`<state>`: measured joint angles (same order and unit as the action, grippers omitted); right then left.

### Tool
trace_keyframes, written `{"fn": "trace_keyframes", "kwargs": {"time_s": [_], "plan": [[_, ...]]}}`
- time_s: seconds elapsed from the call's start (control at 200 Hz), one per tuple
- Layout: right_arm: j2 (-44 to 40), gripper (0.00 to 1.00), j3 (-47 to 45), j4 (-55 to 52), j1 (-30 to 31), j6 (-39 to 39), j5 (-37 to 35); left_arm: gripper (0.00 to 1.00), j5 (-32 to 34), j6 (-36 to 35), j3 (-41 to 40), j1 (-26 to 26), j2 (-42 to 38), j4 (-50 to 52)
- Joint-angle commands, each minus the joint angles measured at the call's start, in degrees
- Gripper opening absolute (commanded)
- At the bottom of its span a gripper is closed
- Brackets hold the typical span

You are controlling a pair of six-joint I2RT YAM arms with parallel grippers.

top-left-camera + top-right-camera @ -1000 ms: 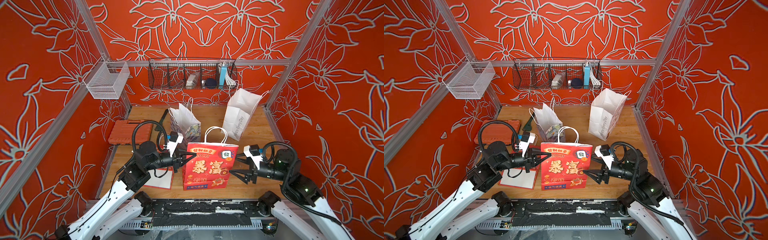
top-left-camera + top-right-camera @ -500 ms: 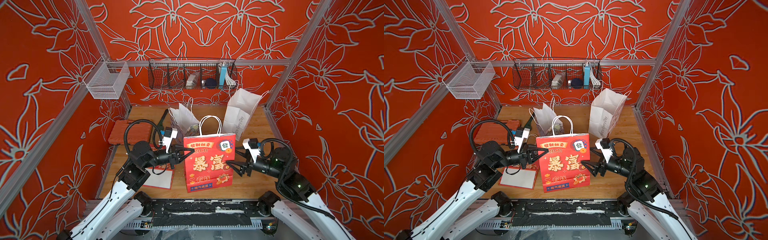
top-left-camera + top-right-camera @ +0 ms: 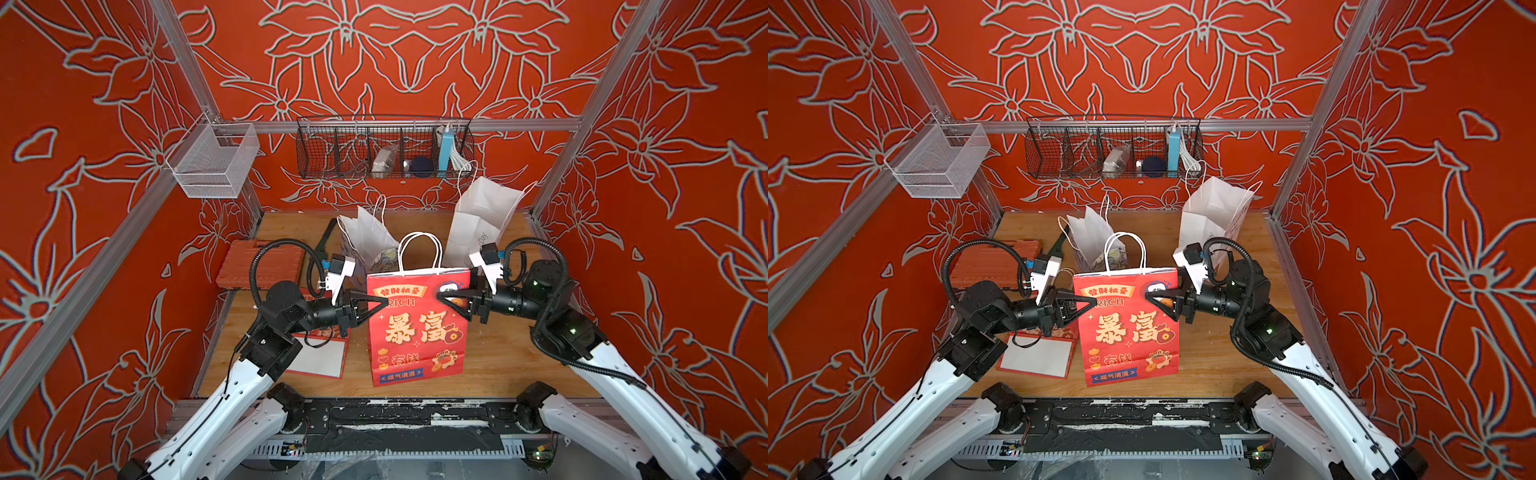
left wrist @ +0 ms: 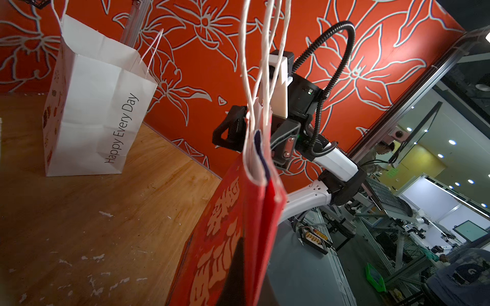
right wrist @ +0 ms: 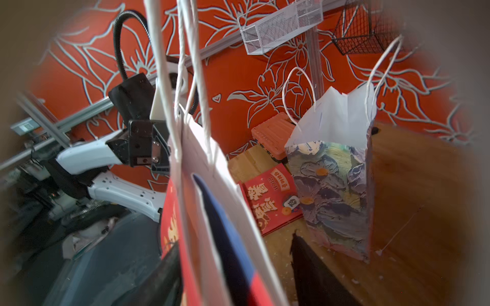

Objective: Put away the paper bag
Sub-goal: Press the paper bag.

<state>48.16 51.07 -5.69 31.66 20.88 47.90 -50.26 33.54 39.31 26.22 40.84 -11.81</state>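
Note:
The red paper bag (image 3: 415, 332) (image 3: 1125, 332) with gold characters and white string handles stands upright at the front middle of the wooden table. My left gripper (image 3: 384, 302) (image 3: 1094, 302) is shut on the bag's upper left edge; in the left wrist view that gripper (image 4: 246, 278) pinches the flattened side. My right gripper (image 3: 442, 297) (image 3: 1148, 297) straddles the upper right edge. In the right wrist view this gripper (image 5: 236, 265) is open: one finger lies against the red front, the other stands clear behind the bag.
Behind the red bag stand a floral bag (image 3: 370, 241) and a white "Happy Every Day" bag (image 3: 478, 224). An orange case (image 3: 259, 264) and a flat red packet (image 3: 320, 357) lie at the left. A black wire basket (image 3: 384, 147) and a white mesh basket (image 3: 212, 162) hang on the walls.
The red bag has been drawn up taller and straighter. My right gripper has moved in from beside the bag over its upper right edge, and its jaws have narrowed. The left grip is unchanged.

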Motion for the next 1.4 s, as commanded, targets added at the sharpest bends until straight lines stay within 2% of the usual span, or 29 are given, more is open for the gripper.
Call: {"fn": "trace_keyframes", "kwargs": {"time_s": [0.0, 0.18, 0.255, 0.295, 0.325, 0.375, 0.41, 0.445, 0.485, 0.535, 0.601, 0.676, 0.901, 0.921, 0.971, 1.006, 1.046, 1.106, 1.166, 1.226, 1.266, 1.346, 1.391], "plan": [[0.98, 0.35, 3.24, -0.78, -0.05, 3.44, 4.73, 0.00, -1.36, 1.16, -0.02, -0.38, -0.84, -2.85], [0.80, 0.00, 3.02, 2.62, -0.09, 6.36, 6.15, 0.00, 0.99, 2.04, -0.98, -0.38, -1.49, -2.64], [0.73, 0.00, 3.68, 2.29, -0.11, 6.42, 5.93, 0.00, 3.72, 2.63, -1.09, -0.38, -2.28, -1.13], [0.75, 0.00, 4.14, 1.45, -0.05, 5.98, 5.78, 0.05, 3.35, 2.51, -1.08, -0.38, -2.56, -1.24], [0.77, 0.00, 4.42, 0.86, -0.06, 5.68, 5.72, 0.13, 2.82, 2.72, -1.12, -0.38, -2.67, -1.81], [0.71, 0.00, 4.64, 0.11, -0.10, 5.16, 5.64, 0.35, 3.82, 3.43, -0.77, -0.38, -2.90, -1.64], [0.66, 0.00, 4.69, -0.44, -0.09, 4.68, 5.63, 0.45, 5.04, 3.47, -0.33, -0.38, -3.04, -1.02], [0.58, 0.00, 4.71, -0.92, -0.07, 4.23, 5.63, 0.49, 5.91, 3.38, 0.30, -0.38, -2.98, -0.43], [0.37, 0.00, 4.66, -1.39, -0.08, 3.68, 5.71, 0.50, 7.19, 3.30, 1.11, -0.36, -2.87, 0.23], [0.14, 0.00, 4.65, -1.83, -0.11, 3.14, 5.93, 0.43, 8.11, 3.33, 1.96, -0.40, -2.62, 0.17], [-0.07, 0.00, 4.49, -1.95, -0.09, 2.70, 6.44, 0.20, 9.78, 3.42, 3.23, -0.38, -2.01, 0.92], [0.13, 0.00, 4.13, -1.93, -0.06, 2.20, 6.69, 0.00, 10.85, 3.03, 3.78, -0.38, -1.61, 0.91], [1.00, 0.00, 5.22, -2.38, -0.09, 3.41, 6.53, 0.00, 11.03, 2.21, 2.73, -0.38, -3.12, 0.29], [0.89, 0.00, 5.47, -2.39, -0.08, 3.45, 6.43, 0.08, 10.83, 2.12, 2.43, -0.38, -3.26, 0.45], [0.58, 0.00, 5.94, -2.11, -0.09, 4.01, 6.01, 0.39, 9.79, 2.09, 1.49, -0.38, -3.47, 0.23], [0.38, 0.00, 6.22, -1.56, -0.11, 4.46, 5.85, 0.52, 9.10, 2.06, 0.71, -0.38, -3.57, 0.05], [0.13, 0.00, 6.43, -0.91, -0.09, 5.08, 5.80, 0.58, 7.46, 1.98, -0.34, -0.38, -3.58, -0.26], [-0.12, 0.00, 6.68, -0.08, -0.10, 5.93, 5.76, 0.60, 4.64, 2.04, -1.85, -0.38, -3.49, -0.82], [-0.15, 0.00, 6.71, 1.04, -0.11, 6.80, 5.72, 0.57, 1.54, 2.55, -3.00, -0.38, -3.46, -1.63], [-0.03, 0.00, 6.51, 2.27, -0.05, 7.71, 5.76, 0.47, -0.63, 2.64, -3.50, -0.38, -3.86, -1.49], [0.10, 0.00, 6.40, 2.96, -0.07, 8.14, 5.76, 0.35, -1.46, 1.82, -3.52, -0.38, -4.33, -0.63], [0.29, 0.00, 6.32, 4.14, -0.05, 9.10, 5.72, 0.02, -2.28, -0.17, -3.44, -0.38, -5.56, 1.22], [0.40, 0.00, 6.48, 4.62, -0.10, 9.66, 5.72, 0.00, -2.37, -0.95, -3.44, -0.38, -6.24, 1.84]]}}
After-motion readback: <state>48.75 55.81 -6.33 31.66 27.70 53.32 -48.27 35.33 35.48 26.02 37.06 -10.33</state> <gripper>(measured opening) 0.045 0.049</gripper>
